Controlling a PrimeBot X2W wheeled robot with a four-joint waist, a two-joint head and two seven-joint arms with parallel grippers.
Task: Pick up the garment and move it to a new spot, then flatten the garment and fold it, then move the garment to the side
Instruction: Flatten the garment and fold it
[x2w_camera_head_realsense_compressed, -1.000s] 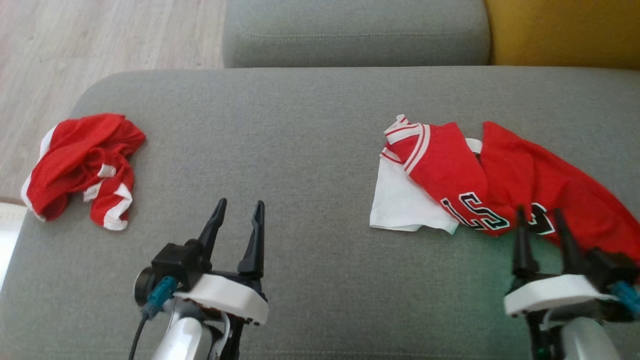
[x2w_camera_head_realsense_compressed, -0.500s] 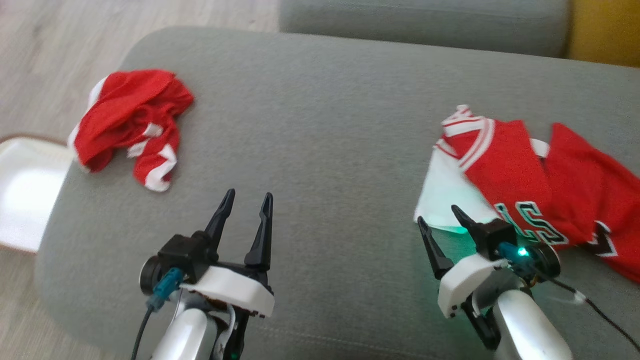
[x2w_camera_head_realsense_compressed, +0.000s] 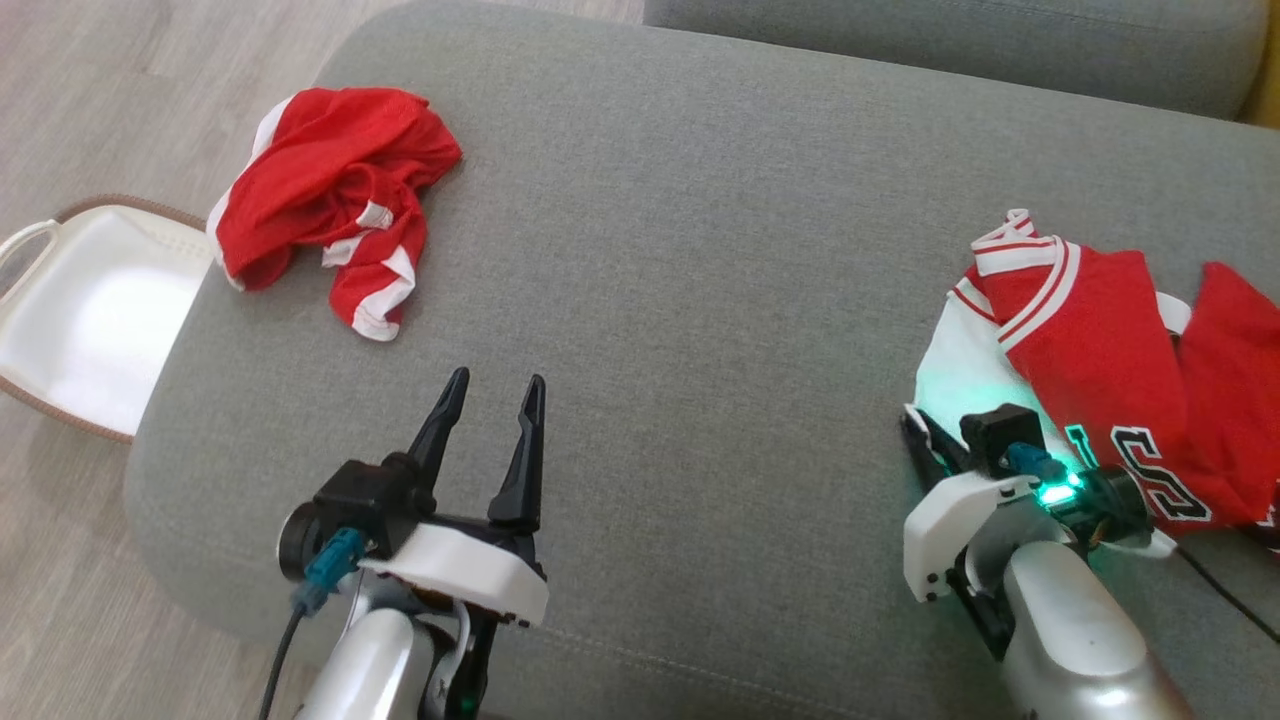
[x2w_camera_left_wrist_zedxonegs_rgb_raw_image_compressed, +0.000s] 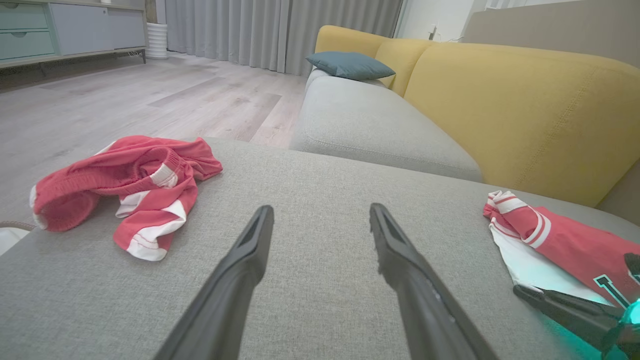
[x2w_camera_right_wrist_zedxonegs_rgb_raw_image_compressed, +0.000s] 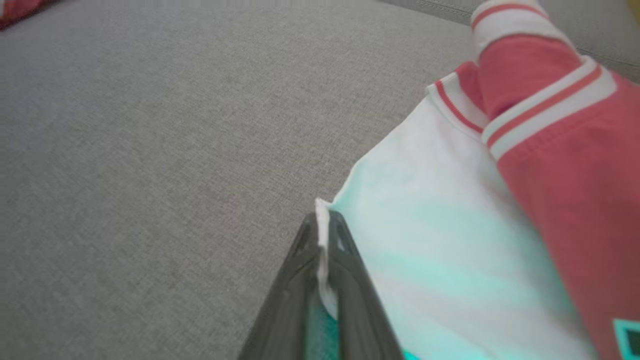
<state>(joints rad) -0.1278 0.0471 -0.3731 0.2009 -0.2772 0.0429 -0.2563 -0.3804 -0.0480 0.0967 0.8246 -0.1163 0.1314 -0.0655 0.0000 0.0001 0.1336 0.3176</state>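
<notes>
Right wrist view shows the right gripper (x2w_camera_right_wrist_zedxonegs_rgb_raw_image_compressed: 325, 227) clenched on the white corner of the garment (x2w_camera_right_wrist_zedxonegs_rgb_raw_image_compressed: 450, 260), which lies on the cushion (x2w_camera_head_realsense_compressed: 700, 250) at the robot's right, spreading ahead of the fingers, while the left gripper (x2w_camera_head_realsense_compressed: 490, 395) stands released, well apart.

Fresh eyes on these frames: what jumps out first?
The right gripper, lit green, is shut on the edge of a white cloth under a red lettered jersey at the right end of the grey fabric cushion. Then the crumpled red-and-white shorts at its left corner, with the open left gripper hovering mid-cushion.
</notes>
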